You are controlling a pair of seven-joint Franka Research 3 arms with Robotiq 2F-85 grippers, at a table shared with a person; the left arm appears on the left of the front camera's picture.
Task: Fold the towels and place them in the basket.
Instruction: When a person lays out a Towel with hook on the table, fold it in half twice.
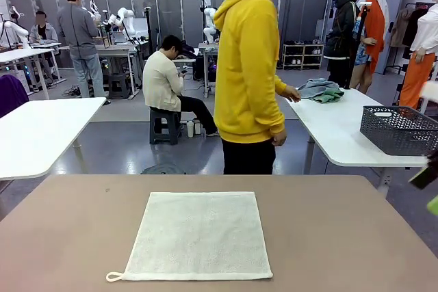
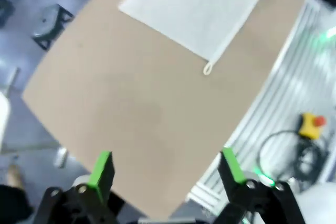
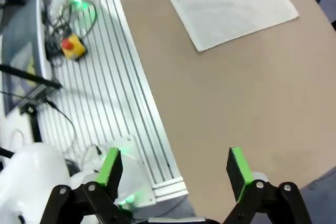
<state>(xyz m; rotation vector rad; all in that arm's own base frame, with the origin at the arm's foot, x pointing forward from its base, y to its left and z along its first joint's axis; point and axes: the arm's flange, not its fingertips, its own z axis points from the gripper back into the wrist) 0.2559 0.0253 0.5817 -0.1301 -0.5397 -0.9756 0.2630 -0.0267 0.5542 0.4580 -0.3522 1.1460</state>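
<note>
A pale grey-white towel (image 1: 198,237) lies flat and unfolded on the brown table (image 1: 328,237), its corner loop (image 1: 113,277) at the near left. The dark mesh basket (image 1: 400,128) stands on a white side table at the right. On that same table is a heap of green and grey towels (image 1: 320,90), with the hand of a person in a yellow hoodie (image 1: 250,66) just left of it. My left gripper (image 2: 167,169) hangs open above the table edge, short of the towel (image 2: 194,6). My right gripper (image 3: 174,167) is open too, high over the table's edge, with the towel (image 3: 226,1) ahead.
A white table (image 1: 41,135) stands at the left, another (image 1: 342,135) at the right beyond the brown one. Beside the table runs a ribbed metal base with cables and a yellow box with a red button (image 3: 71,45) (image 2: 312,124). Other people are farther off.
</note>
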